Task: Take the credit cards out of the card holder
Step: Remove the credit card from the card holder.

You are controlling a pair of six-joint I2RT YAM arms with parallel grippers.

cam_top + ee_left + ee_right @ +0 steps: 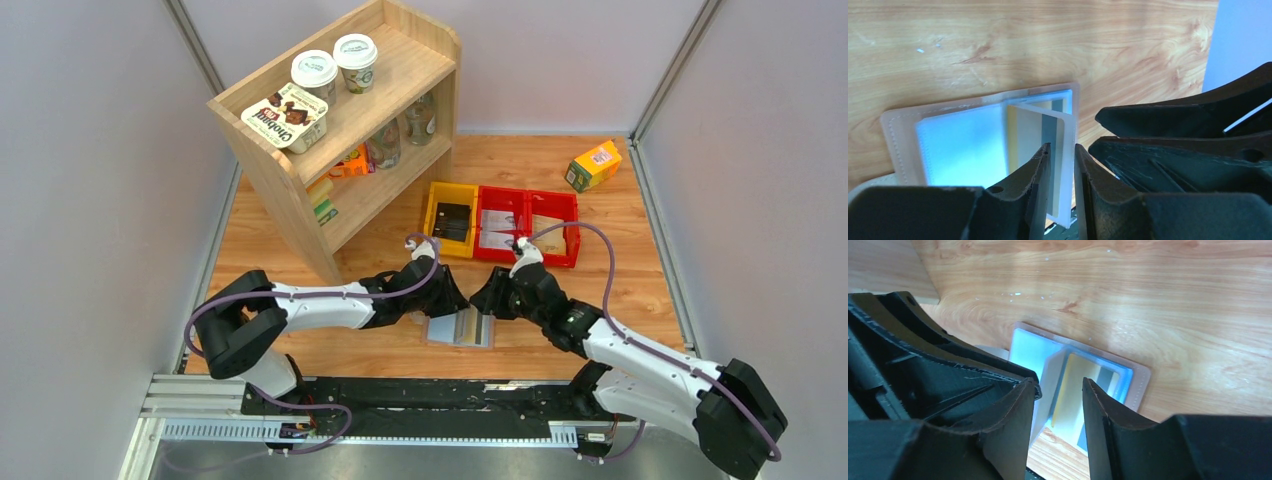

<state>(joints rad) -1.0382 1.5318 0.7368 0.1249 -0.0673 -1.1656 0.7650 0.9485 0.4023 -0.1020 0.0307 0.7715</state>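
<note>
The left hand is nearly closed, its fingers opening around a raised clear pocket leaf of the card holder. Right against it, the right hand is spread, one finger on either side of that raised leaf and not gripping anything that I can see. In the flat part beside the leaf sits a tan-yellow credit card, fully within its sleeve from what the wrist views show. The holder lies open and flat on the counter, close to the near edge and between the two arms.

As I judge it, the job has barely begun: the wallet is open and one pocket is presented, but I see no card lying free on the wood beside it. This card has yet to be drawn out, and I cannot tell whether the pale blue pockets hold more.
</note>
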